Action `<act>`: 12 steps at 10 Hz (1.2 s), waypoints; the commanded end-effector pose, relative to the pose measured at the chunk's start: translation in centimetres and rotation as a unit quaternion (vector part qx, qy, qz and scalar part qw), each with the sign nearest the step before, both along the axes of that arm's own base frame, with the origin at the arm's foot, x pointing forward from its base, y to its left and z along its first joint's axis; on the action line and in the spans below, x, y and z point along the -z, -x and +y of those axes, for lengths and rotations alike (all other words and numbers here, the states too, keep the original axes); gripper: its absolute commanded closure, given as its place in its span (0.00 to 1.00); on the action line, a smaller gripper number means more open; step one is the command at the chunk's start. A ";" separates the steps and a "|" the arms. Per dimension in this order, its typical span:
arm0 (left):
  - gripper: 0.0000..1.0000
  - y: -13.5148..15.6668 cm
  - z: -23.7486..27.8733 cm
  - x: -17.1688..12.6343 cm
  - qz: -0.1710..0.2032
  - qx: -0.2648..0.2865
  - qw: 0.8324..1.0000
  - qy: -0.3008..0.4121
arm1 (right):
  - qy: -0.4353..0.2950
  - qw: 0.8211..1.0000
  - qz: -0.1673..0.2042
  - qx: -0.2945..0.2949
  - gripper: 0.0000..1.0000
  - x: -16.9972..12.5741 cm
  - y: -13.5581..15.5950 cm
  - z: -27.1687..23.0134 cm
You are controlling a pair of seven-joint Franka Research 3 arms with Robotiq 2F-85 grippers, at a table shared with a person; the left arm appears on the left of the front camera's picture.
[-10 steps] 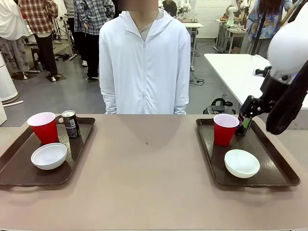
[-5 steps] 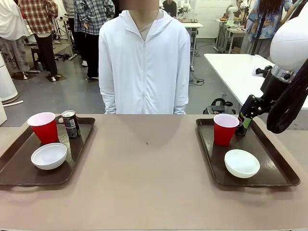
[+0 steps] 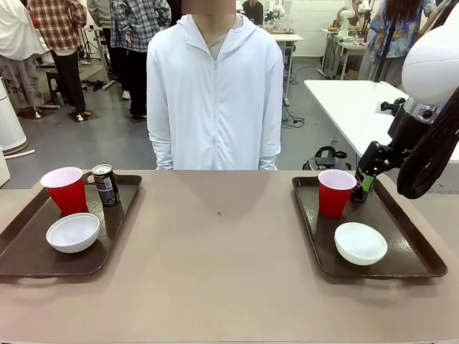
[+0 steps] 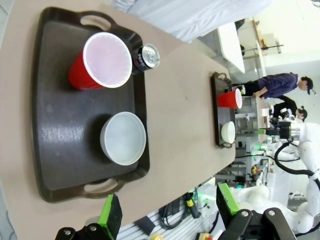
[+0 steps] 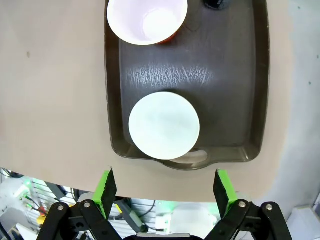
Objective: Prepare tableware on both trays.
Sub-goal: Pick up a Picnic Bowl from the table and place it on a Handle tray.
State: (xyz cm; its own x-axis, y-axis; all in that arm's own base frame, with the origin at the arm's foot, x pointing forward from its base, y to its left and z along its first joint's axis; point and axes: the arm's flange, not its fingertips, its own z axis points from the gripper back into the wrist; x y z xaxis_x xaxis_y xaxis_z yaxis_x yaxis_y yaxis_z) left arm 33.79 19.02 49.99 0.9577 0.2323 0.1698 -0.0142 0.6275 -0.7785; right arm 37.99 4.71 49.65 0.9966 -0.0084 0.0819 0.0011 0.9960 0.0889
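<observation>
As far as the front view goes, both sets look complete or nearly so.

Left tray (image 3: 29, 252): red cup (image 3: 65, 190) at the far side, slim dark can (image 3: 105, 185) just beside it toward the middle of the bench (image 3: 215, 272), white bowl (image 3: 72, 232) nearer the robot. All three stand upright inside the rim. Left wrist view agrees: cup, can and bowl all within the tray's raised edge, can close against the cup.

Right tray (image 3: 416, 261): red cup (image 3: 336, 192) at the far side, white bowl (image 3: 360, 243) nearer the robot. Behind the cup, a dark slim object (image 3: 361, 190) stands on the tray's far part, mostly hidden by the cup and by the right arm's black fitting; probably the second can, cannot confirm. Right wrist view shows a dark round shape (image 5: 216, 3) at the top edge beside the cup, cut off by the frame, which fits.

Left end effector (image 4: 167, 214): fingers spread wide, nothing between the green pads, held high over the near end of the left tray.

Right end effector (image 5: 163, 187): fingers spread, empty, looking straight down on the near handle end of the right tray, well above the bowl.

Person stands at the far side of the bench, hands below the edge, taking no part.

Judgement: each tray carries cup, bowl and, it seems, a can. Little or nothing left beyond clearing the arms; only the right tray's can placement is worth checking.
</observation>
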 end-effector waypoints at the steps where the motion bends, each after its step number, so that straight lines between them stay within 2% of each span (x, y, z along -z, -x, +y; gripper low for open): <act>1: 0.00 0.1 0.1 0.0 -0.009 0.004 1.000 0.007 | 0.008 1.000 -0.008 0.012 0.00 0.3 -0.1 0.1; 4: 0.00 0.1 0.1 0.0 -0.009 0.004 1.000 0.007 | 0.000 1.000 0.000 0.000 0.00 0.0 0.0 0.0; 5: 0.00 0.1 0.1 0.0 -0.009 0.004 1.000 0.007 | -0.103 0.995 -0.015 -0.011 0.00 -0.1 1.2 -2.4; 6: 0.00 0.1 0.1 0.0 -0.009 0.004 1.000 0.007 | -0.215 0.976 -0.017 0.029 0.00 -0.4 1.4 -6.3; 7: 0.00 0.1 0.1 0.0 -0.009 0.004 1.000 0.007 | -0.289 0.956 -0.025 0.053 0.00 0.0 1.8 -10.2; 9: 0.00 0.1 0.1 0.0 -0.009 0.004 1.000 0.007 | -0.377 0.922 -0.046 0.072 0.00 2.1 3.3 -15.7; 10: 0.00 0.1 0.1 0.0 -0.009 0.004 1.000 0.007 | -0.412 0.908 -0.046 0.060 0.00 3.3 3.7 -17.3; 11: 0.00 0.1 0.1 0.0 -0.009 0.004 1.000 0.007 | -0.445 0.895 -0.041 0.018 0.00 4.6 4.0 -18.4; 12: 0.00 0.1 0.1 0.0 -0.009 0.004 1.000 0.007 | -0.437 0.898 -0.047 -0.018 0.00 6.2 3.6 -18.9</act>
